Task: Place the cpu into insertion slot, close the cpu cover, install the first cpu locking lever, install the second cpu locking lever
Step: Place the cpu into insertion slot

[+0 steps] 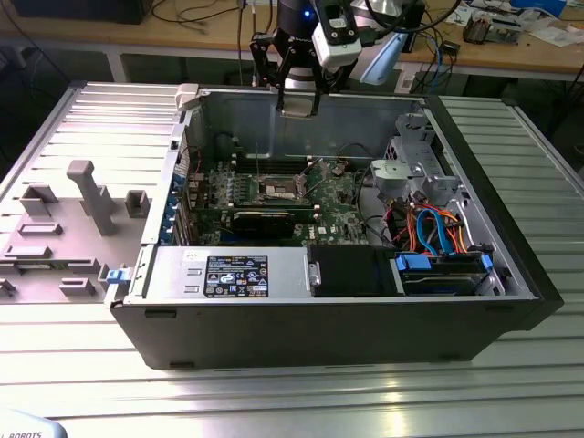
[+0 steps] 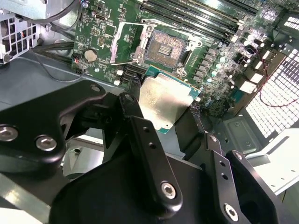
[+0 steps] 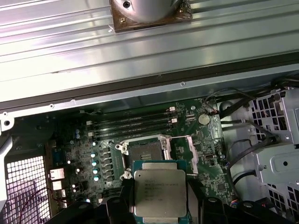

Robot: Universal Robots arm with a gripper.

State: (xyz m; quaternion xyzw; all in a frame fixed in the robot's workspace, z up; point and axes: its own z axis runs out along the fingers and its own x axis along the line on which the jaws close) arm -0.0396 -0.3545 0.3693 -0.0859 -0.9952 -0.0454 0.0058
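Your gripper (image 2: pixel 164 105) sits nearest the lens in the second wrist view, its black fingers (image 2: pixel 145 140) clamped on opposite edges of the cpu (image 2: pixel 163 93). You can see the chip well in both wrist views. It is a small flat square with a silvery-grey metal top that has a dull, mottled sheen and stepped-in corners. A thin green board edge shows around the metal. In the first wrist view the cpu (image 3: pixel 161 191) carries rows of fine print across its middle.

The chip is held in the air above the open computer case (image 1: pixel 301 319). In the exterior view the gripper (image 1: pixel 297 99) hangs near the case's far wall, well above the motherboard (image 1: pixel 342 214).

Below it the insertion slot (image 3: pixel 144 154) lies bare, a pale pin field ringed by a dark frame. The cpu cover (image 3: pixel 185 148) is swung open and lies back on the side toward the coin cell battery (image 3: pixel 203 118). You can see green board through its square window. Long black memory slots (image 3: pixel 131 123) run along another side of the socket. In the exterior view the graphics card (image 1: pixel 265 222) lies across the board. The case rests on a ribbed metal bench (image 1: pixel 511 392).
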